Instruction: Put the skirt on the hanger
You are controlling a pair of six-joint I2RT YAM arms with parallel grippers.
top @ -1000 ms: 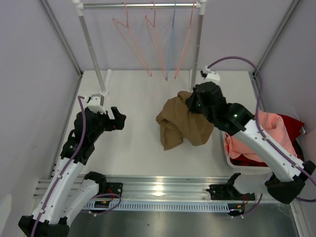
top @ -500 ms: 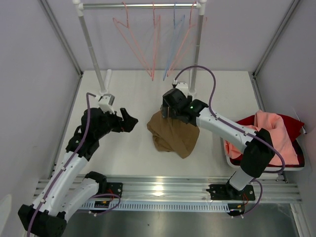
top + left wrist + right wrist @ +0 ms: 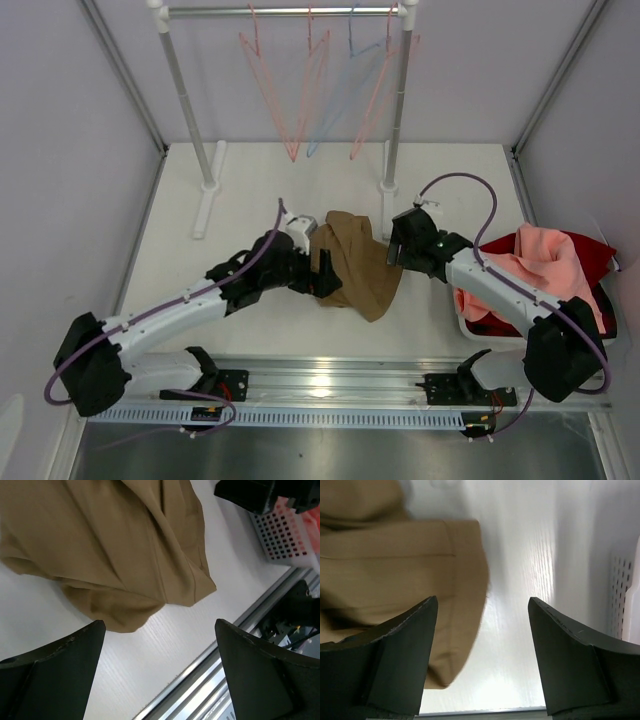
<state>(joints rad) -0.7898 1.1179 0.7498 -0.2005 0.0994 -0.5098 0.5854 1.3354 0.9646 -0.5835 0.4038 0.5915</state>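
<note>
The tan-brown skirt (image 3: 358,268) lies crumpled on the white table, between the two arms. My left gripper (image 3: 326,277) is at its left edge, open with nothing between its fingers. In the left wrist view the skirt (image 3: 115,545) fills the upper part, beyond the gripper (image 3: 160,624). My right gripper (image 3: 399,246) hangs open just right of the skirt and touches nothing. In its own view the skirt (image 3: 395,555) lies to the left, partly behind the left finger (image 3: 390,660). A salmon-pink hanger (image 3: 292,152) hangs on the rail at the back.
More pink hangers and a light blue hanger (image 3: 335,110) hang on the rail between two white posts (image 3: 400,100). A white basket (image 3: 470,325) at the right holds salmon-pink cloth (image 3: 545,270) and dark red cloth (image 3: 600,250). A metal rail (image 3: 320,375) runs along the near edge.
My right gripper opened, let go of the skirt and drew back to the right. The skirt settled on the table. My left arm swung in from the far left to the skirt's left edge.
</note>
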